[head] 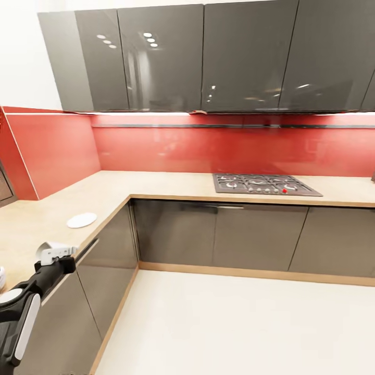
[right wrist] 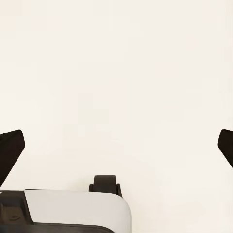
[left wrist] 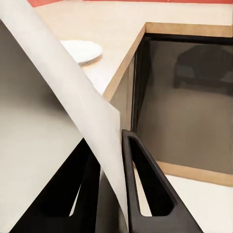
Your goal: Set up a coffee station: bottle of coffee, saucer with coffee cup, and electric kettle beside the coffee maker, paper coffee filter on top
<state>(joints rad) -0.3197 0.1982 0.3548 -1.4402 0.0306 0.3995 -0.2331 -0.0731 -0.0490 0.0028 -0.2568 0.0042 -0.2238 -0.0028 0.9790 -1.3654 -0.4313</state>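
Note:
My left gripper [head: 56, 253] hangs over the front edge of the kitchen countertop [head: 156, 182] and is shut on a white paper coffee filter [left wrist: 48, 107]. The sheet rises between the black fingers [left wrist: 145, 184] in the left wrist view. The saucer [head: 82, 220], a small white plate, lies on the worktop just beyond that gripper and appears again as the saucer [left wrist: 82, 50]. My right gripper [right wrist: 119, 141] is open, its fingertips spread wide over the pale floor. The coffee maker, bottle of coffee and electric kettle are out of view.
A gas hob [head: 265, 184] is set into the back run of the L-shaped worktop under dark wall cabinets [head: 208, 57]. Grey cabinet fronts [head: 219, 234] line the corner. Pale floor [head: 234, 328] opens in front. A white object [head: 1, 278] is cut off at the left edge.

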